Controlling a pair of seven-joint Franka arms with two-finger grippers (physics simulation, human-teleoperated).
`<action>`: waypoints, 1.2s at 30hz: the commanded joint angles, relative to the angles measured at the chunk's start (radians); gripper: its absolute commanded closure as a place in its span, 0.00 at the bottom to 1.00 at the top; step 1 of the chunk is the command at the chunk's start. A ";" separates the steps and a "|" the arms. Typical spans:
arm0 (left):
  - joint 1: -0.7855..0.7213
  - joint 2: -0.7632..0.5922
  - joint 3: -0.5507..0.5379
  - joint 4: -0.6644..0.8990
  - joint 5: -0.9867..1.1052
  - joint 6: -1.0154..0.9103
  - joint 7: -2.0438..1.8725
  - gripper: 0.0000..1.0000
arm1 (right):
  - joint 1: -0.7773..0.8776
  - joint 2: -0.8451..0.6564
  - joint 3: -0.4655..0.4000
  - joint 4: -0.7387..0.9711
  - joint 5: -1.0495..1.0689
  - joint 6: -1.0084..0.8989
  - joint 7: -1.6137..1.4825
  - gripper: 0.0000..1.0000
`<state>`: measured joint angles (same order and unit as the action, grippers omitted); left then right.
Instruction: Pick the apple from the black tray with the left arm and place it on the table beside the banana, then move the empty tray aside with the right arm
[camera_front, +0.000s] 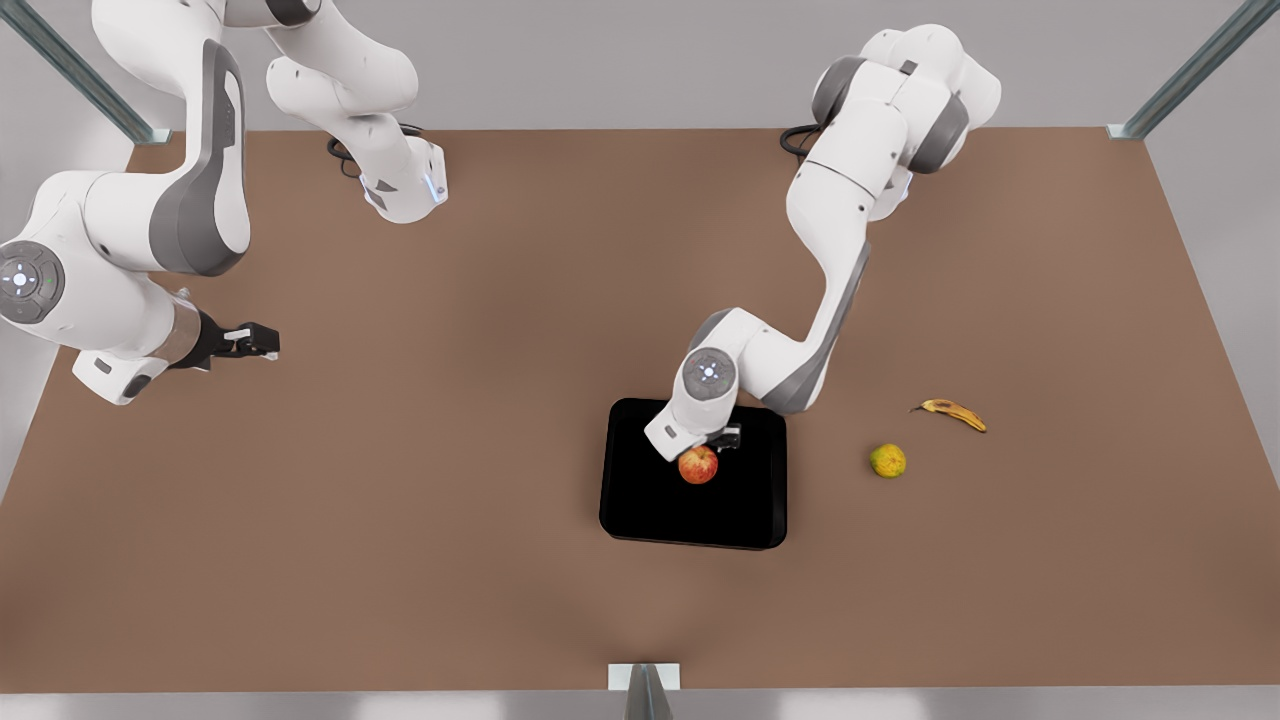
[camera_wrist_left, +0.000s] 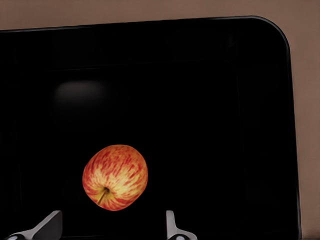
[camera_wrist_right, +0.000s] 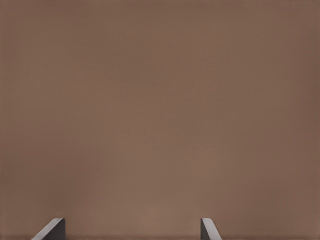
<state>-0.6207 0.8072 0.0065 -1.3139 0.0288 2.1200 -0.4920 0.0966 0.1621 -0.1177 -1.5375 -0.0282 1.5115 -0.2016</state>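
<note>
The red-orange apple (camera_front: 698, 465) (camera_wrist_left: 115, 177) lies near the middle of the black tray (camera_front: 640, 500) (camera_wrist_left: 210, 100). The arm on the front view's right reaches over the tray, and its left gripper (camera_front: 725, 440) (camera_wrist_left: 111, 226) hovers just above the apple, open and not touching it. In the left wrist view the apple sits just beyond the two spread fingertips (camera_wrist_left: 50, 225). The banana (camera_front: 955, 412) lies on the table (camera_front: 450, 450) to the tray's right in the front view. The right gripper (camera_front: 265, 342) (camera_wrist_right: 131, 229) waits open over bare table at the front view's left.
A yellow-green round fruit (camera_front: 887, 460) rests between the tray and the banana. Metal frame posts (camera_front: 1190, 70) stand at the table's far corners, and a bracket (camera_front: 645, 680) sits at the middle of the near edge.
</note>
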 joint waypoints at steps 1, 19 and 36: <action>0.003 0.013 0.001 -0.001 0.008 0.032 0.036 0.00 | 0.000 -0.001 0.000 0.000 0.001 0.000 -0.009 0.00; 0.024 0.099 0.003 0.024 0.005 0.081 0.056 0.00 | 0.000 0.008 0.000 0.000 -0.001 0.000 -0.009 0.00; 0.058 -0.045 0.009 0.085 -0.006 -0.164 0.092 0.23 | 0.000 0.008 0.001 0.000 -0.001 0.000 -0.010 0.00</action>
<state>-0.5662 0.7756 0.0136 -1.2315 0.0264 2.0823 -0.4444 0.0967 0.1713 -0.1162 -1.5375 -0.0299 1.5117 -0.2095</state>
